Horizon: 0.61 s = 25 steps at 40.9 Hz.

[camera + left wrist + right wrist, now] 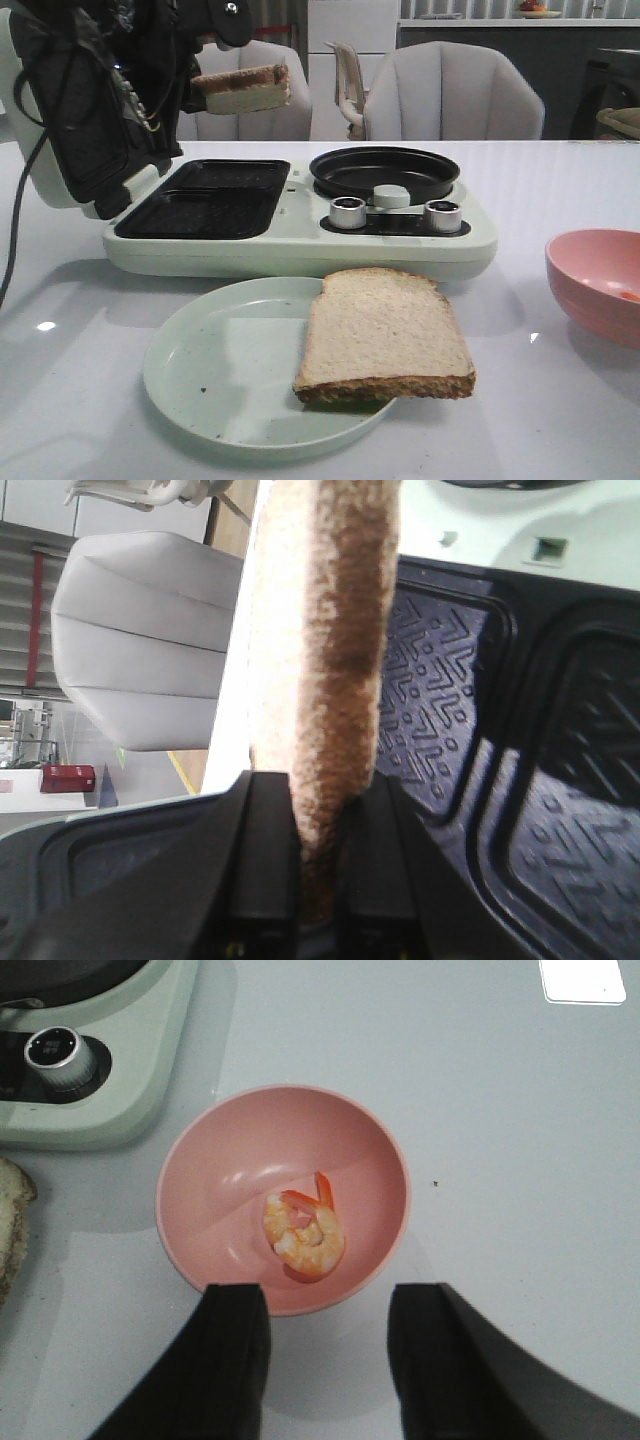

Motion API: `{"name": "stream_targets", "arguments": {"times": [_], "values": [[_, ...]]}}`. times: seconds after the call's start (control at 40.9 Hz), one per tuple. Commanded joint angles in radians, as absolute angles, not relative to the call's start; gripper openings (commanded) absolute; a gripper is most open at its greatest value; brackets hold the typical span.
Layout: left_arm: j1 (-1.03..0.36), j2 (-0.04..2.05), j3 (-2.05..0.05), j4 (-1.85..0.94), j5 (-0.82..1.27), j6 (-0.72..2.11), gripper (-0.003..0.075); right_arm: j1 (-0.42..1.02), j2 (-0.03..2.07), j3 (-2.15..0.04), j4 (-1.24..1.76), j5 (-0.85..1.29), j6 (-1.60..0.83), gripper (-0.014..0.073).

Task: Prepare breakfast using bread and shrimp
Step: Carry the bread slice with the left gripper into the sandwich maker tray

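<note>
Left end effector (318,880): clamped on a bread slice (320,650), held above the open sandwich maker (200,200).
Right end effector (328,1345): partly open, holding nothing, above the pink bowl (200,1175).
Shrimp (303,1232): in that bowl.
Second bread slice (385,335): on the green plate (215,370), on the tabletop (560,420).

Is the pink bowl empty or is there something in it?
Not empty. The pink bowl holds curled orange-tinted shrimp at its bottom, with the open right gripper above the bowl.
</note>
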<state>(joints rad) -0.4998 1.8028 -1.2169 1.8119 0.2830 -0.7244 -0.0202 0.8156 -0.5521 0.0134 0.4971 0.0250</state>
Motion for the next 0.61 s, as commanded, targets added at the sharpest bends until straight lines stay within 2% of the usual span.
{"name": "stream_targets", "arguments": {"times": [0.0,0.196,0.464,0.587], "values": [[-0.478,1.814,-1.319,1.857,0.302,-0.726,0.0101,-0.025,0.813,-0.586,0.006,0.428,0.023,0.0412],[-0.447,1.931,-1.428,1.857,0.298,-0.68,0.0101,-0.025,0.813,-0.586,0.006,0.428,0.023,0.0412],[-0.422,2.0,-1.455,1.857,0.306,-0.68,0.0104,-0.025,0.813,-0.586,0.006,0.428,0.023,0.0412],[-0.413,2.005,-1.455,1.857,0.3,-0.68,0.0173,-0.025,0.813,-0.586,0.006,0.428,0.023,0.0412]]}}
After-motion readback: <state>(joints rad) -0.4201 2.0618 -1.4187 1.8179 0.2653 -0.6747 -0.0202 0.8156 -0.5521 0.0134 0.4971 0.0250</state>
